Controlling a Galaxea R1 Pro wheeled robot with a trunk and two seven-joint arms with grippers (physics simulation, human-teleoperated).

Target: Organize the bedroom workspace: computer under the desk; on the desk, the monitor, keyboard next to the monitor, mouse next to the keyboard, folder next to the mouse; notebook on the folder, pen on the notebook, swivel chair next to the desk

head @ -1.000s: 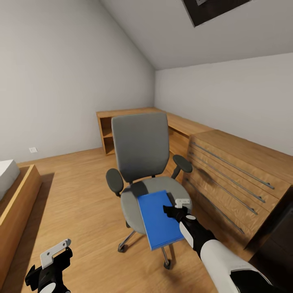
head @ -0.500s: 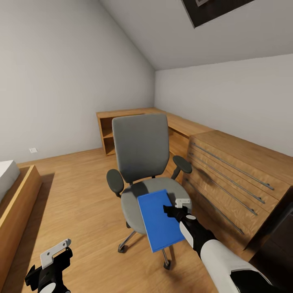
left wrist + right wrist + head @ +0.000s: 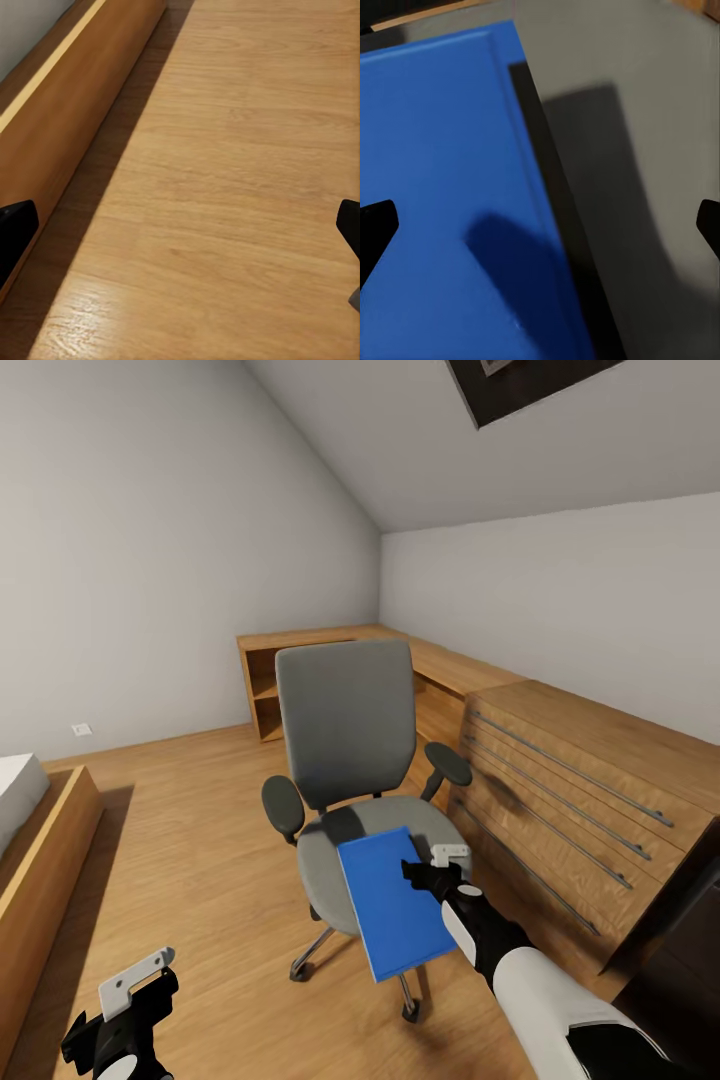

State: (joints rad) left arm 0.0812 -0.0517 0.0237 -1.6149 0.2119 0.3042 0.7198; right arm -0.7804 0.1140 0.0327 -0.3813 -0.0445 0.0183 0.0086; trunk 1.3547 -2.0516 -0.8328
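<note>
Folder (image 3: 393, 903), bright blue, is seen lying flat on the swivel chair (image 3: 345, 725) seat, overhanging its front edge. The right gripper (image 3: 432, 867) is held spread wide above the folder's right edge. The left gripper (image 3: 128, 1000) is open over the wood floor (image 3: 200, 840).

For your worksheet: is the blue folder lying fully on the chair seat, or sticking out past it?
Sticking out. The folder lies flat on the swivel chair, its near end overhanging the seat's front edge above the floor.

Light grey walls (image 3: 150, 540) and a sloped ceiling (image 3: 420, 450) enclose a honey plank floor (image 3: 200, 860) with a wooden chest of drawers (image 3: 570, 790).
</note>
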